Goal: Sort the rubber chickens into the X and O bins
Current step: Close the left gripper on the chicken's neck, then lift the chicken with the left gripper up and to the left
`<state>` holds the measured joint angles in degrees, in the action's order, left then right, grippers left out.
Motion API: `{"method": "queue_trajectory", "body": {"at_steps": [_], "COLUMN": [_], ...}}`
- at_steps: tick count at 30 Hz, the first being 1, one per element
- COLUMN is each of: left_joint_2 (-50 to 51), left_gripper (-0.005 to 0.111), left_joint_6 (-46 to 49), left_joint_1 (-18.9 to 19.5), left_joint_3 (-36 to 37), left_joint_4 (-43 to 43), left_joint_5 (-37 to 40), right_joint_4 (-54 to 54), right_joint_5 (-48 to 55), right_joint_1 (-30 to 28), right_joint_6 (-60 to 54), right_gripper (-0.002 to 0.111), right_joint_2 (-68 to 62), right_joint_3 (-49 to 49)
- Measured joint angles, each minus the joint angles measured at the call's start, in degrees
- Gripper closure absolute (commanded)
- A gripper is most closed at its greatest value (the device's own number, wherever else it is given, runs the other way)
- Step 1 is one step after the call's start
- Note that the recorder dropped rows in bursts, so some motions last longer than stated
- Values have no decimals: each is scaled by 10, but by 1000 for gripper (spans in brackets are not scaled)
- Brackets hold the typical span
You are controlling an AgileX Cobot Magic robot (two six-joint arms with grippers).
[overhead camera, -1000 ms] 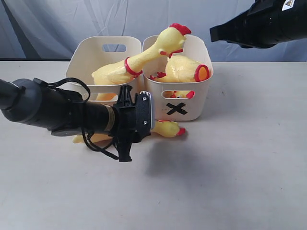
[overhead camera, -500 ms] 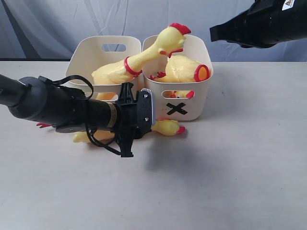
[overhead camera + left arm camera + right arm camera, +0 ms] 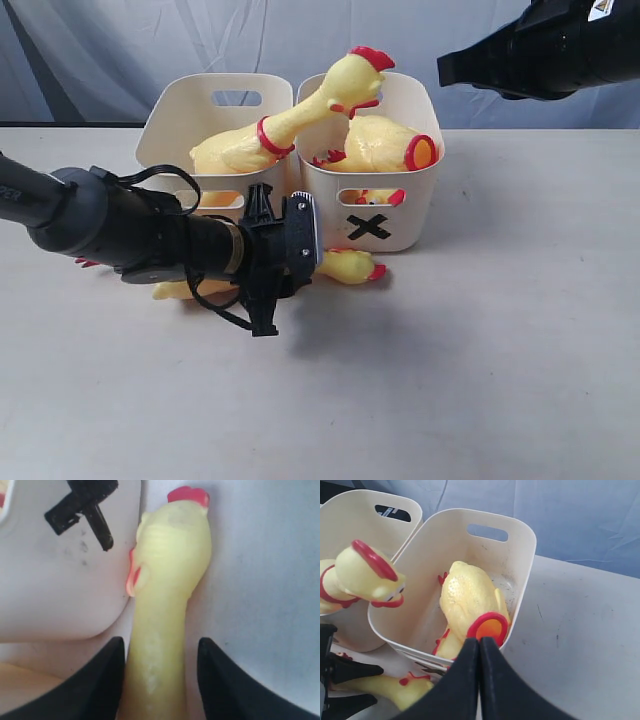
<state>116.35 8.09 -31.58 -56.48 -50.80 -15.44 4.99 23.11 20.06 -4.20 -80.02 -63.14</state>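
A long-necked rubber chicken [image 3: 352,267] lies on the table in front of the X bin [image 3: 400,215]. My left gripper [image 3: 159,642] is open and straddles its neck [image 3: 160,630], with a gap on one side. A second whole chicken [image 3: 250,148] rests in the other cream bin [image 3: 180,110], whose mark is hidden by my left arm. Its head [image 3: 355,75] leans over the X bin. A headless body [image 3: 467,597] lies in the X bin, and a loose head [image 3: 375,197] shows through the slot. My right gripper [image 3: 479,641] is shut and empty, raised off to the right of the X bin.
The two bins stand side by side at the back of the pale table [image 3: 480,340], against a blue-grey cloth backdrop [image 3: 120,40]. My left arm [image 3: 120,235] and its cable lie low across the table's left half. The right arm [image 3: 545,45] hangs at the upper right.
My left arm has shifted slightly, while its gripper stays over the lying chicken's neck with the jaws unchanged. The right arm has not moved.
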Motion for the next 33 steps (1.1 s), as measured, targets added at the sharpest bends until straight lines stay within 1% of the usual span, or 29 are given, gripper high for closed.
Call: {"method": "queue_trajectory", "body": {"at_steps": [3, 9, 12, 17, 18, 26, 27, 28, 32, 33], "left_joint_2": [0, 0, 0, -1, -6, -43, -51, -63, -82, -92], "left_gripper": [66, 95, 106, 107, 107, 107, 107, 107, 107, 107], "left_joint_6": [-1, -1, -5, -12, -18, -29, -29, -30, -32, -32], "left_joint_1": [0, 0, 0, 0, -6, -33, -39, -51, -67, -71], "left_joint_3": [0, -2, -3, -4, -4, -4, -4, -4, -4, -3], "left_joint_4": [0, 0, 0, 0, 2, 17, 21, 35, 67, 86], "left_joint_5": [0, 3, 10, 34, 52, 120, 137, 172, 256, 296], "right_joint_4": [0, 0, 0, 0, 0, 0, 0, 0, 0, 0], "right_joint_5": [0, -1, -1, -1, -1, 1, 2, 2, 2, 4], "right_joint_1": [0, 0, 0, 0, 0, 0, 0, 0, 0, 0], "right_joint_6": [0, 0, 0, 0, 0, 0, 0, 0, 0, 0], "right_gripper": [109, 109, 109, 109, 109, 109, 109, 109, 109, 109], "right_joint_2": [0, 0, 0, 0, 0, 0, 0, 0, 0, 0], "right_joint_3": [0, 0, 0, 0, 0, 0, 0, 0, 0, 0]}}
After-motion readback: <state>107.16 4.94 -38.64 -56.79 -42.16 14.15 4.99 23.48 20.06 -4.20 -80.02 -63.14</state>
